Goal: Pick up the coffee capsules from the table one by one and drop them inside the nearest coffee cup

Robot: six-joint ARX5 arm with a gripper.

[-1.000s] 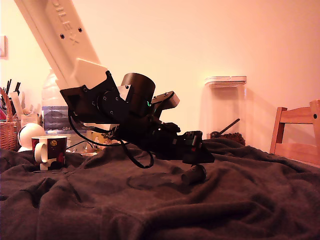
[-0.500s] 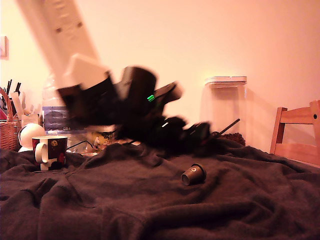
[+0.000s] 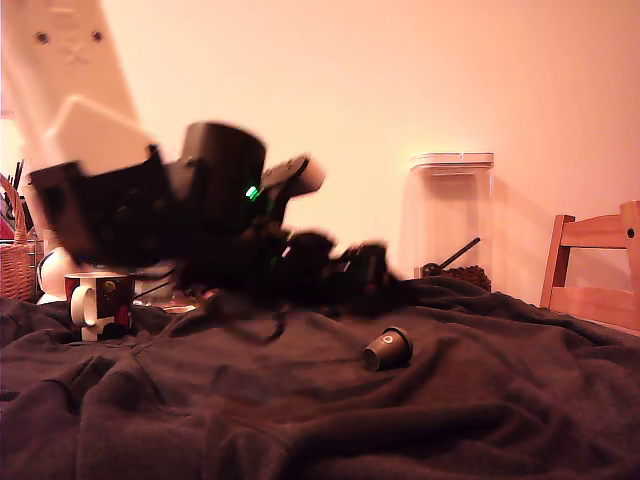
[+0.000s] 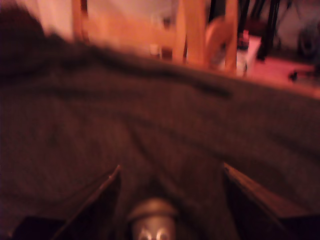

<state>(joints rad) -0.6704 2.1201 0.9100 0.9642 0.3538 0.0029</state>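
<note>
One coffee capsule [image 3: 386, 349] lies on its side on the table [image 3: 300, 420], a wrinkled dark cloth, right of centre in the exterior view. My gripper [image 3: 374, 268] hangs blurred a little above and to the left of it, not touching it. In the wrist view the gripper [image 4: 171, 167] is open, and its dark fingers [image 4: 100, 200] stand wide apart over the cloth [image 4: 150, 100]. A pale rounded shape [image 4: 151, 220] sits low between them, too blurred to name. The red-and-black coffee cup [image 3: 100, 303] with a white handle stands at the exterior view's far left, partly behind the arm.
A clear lidded container [image 3: 452, 215] stands at the back, and a wooden chair [image 3: 595, 270] at the exterior view's right edge. A wicker basket [image 3: 12, 265] and a white round object [image 3: 52, 268] sit behind the cup. Chair legs [image 4: 195, 30] show beyond the cloth.
The arm has lifted off the capsule and swung toward the exterior view's left. The capsule, under the gripper a second ago, now lies free on the cloth.
</note>
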